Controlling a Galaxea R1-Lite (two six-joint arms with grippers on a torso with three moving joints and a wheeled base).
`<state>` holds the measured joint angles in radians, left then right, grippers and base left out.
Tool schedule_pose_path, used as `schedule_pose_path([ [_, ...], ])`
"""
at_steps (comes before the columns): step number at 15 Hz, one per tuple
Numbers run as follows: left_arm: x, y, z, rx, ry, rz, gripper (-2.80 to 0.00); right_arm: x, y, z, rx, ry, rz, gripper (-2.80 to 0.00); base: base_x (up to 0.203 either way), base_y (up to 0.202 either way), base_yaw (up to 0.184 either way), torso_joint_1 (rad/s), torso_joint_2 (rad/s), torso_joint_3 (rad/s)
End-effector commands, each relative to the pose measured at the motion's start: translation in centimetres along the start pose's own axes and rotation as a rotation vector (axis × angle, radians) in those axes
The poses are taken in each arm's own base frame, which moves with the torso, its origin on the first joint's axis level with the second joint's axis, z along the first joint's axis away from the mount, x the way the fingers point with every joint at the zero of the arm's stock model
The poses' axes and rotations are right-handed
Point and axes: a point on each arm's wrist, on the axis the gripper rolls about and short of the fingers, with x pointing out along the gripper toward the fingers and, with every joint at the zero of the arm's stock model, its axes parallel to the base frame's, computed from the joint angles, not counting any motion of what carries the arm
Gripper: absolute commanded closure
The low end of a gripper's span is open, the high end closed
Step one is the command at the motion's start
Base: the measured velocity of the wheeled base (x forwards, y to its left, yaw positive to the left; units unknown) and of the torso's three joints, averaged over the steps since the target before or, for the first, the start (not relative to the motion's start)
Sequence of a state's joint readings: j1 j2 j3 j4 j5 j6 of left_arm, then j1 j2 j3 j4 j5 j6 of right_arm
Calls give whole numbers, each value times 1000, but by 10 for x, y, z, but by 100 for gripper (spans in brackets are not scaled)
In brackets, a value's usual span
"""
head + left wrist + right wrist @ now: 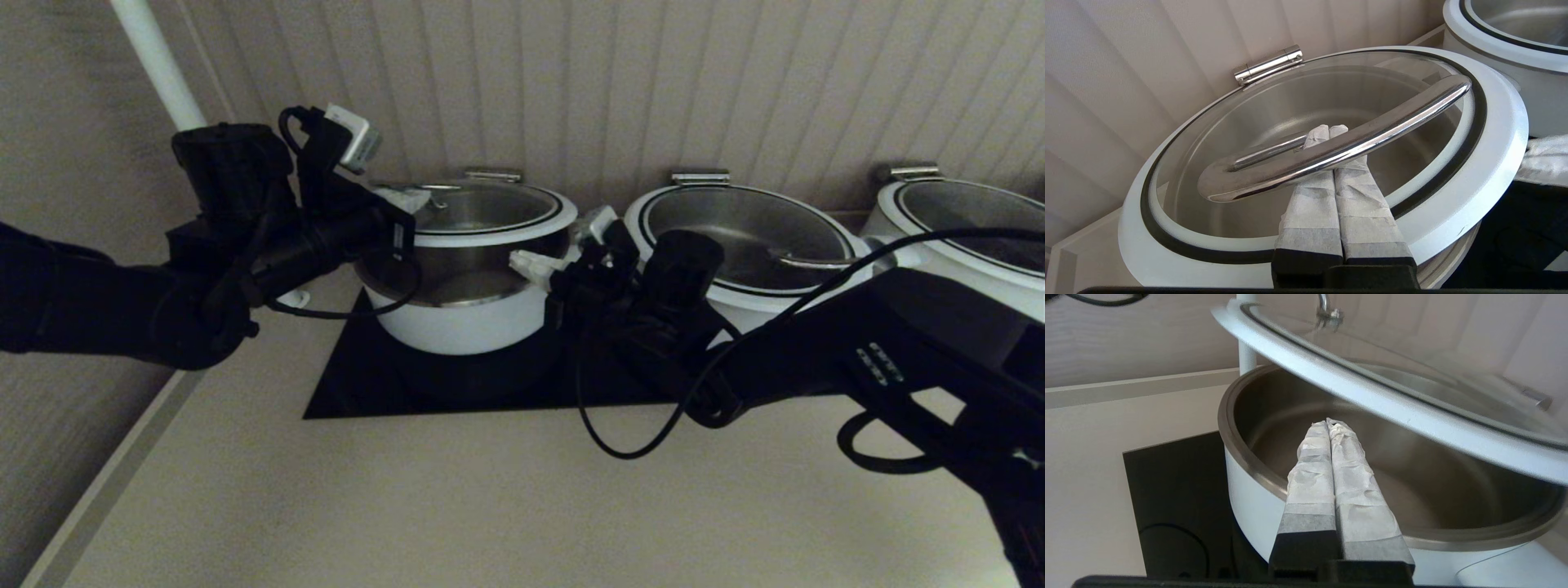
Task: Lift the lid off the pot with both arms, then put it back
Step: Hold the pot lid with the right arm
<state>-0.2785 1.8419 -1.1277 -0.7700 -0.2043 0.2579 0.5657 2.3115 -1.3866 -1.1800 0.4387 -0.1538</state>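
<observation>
The lid [490, 214] is raised and tilted above the pot [457, 327], its front edge clear of the steel rim. My left gripper [406, 198] is shut, and its taped fingers [1310, 204] pass under the looped steel handle [1372, 130], which rests across them. The lid's white ring [1502, 134] lies around them. My right gripper [526, 263] is shut at the pot's right side. In the right wrist view its tips [1327, 424] reach over the pot's steel rim [1237, 445], below the lid's white ring [1372, 400]. I cannot tell whether they touch the lid.
The pot stands on a black cooktop plate [359, 384]. Two alike white pots with lids [751, 245] [963, 229] stand to the right, close to my right arm. A ribbed wall is right behind, and a white pole [159, 65] rises at the left. A cable [620, 445] hangs off the right arm.
</observation>
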Motion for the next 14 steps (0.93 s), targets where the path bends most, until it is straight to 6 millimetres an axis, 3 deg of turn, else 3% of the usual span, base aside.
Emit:
schedule_pose_path([
  [1, 0, 0, 1, 3, -7, 1, 0, 3, 0, -8, 0, -2, 3, 0, 0, 0, 0, 0, 0, 0],
  [14, -1, 0, 3, 4, -12, 1, 0, 30, -16, -11, -20, -62, -15, 0, 0, 0, 0, 0, 0, 0],
])
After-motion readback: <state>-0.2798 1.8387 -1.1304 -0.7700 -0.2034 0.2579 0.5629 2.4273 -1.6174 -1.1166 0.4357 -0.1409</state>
